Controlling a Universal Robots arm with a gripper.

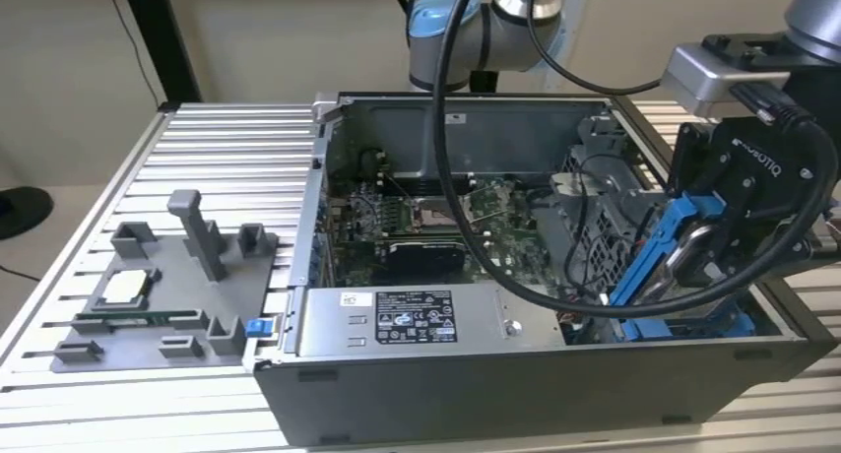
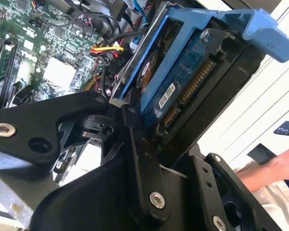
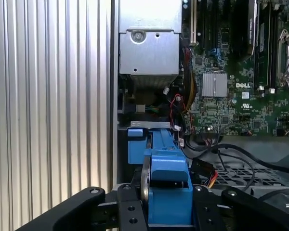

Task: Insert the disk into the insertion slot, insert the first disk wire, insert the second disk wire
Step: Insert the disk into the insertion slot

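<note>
Disk (image 1: 661, 248), clamped by the end effector (image 3: 167, 211), tilts above the insertion slot (image 1: 696, 327), partly hidden behind black cable (image 1: 452, 79).

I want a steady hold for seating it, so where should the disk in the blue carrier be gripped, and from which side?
Across its broad flat faces, near the connector end, from above, as the claw holds it now. The disk stands on edge, tilted over the insertion slot, so this likely leaves the blue carrier rails free to slide in.
</note>
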